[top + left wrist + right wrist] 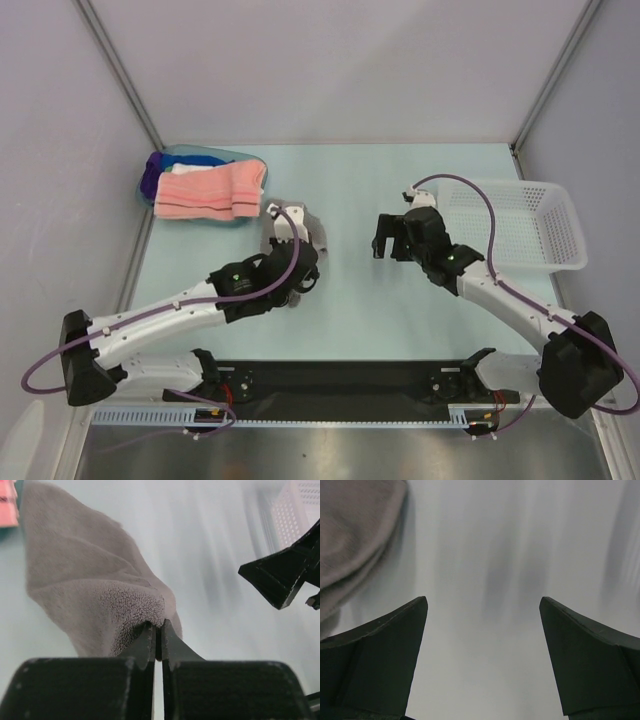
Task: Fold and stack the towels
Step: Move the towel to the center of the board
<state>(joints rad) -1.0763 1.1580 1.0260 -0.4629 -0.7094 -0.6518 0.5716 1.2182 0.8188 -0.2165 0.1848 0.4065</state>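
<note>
Saw pale teal table boxed in by grey walls. Found left gripper pinched tight on grey towel mid-table, cloth trailing away from the tips. Found right gripper spread wide, empty, near that towel, apart. Noted pink towels atop blue tub back left, white basket right.

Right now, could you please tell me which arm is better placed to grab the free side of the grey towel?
Probably the right: the right gripper is open and empty, close beside the grey towel, while the left gripper is shut on a bunched edge of it.
</note>
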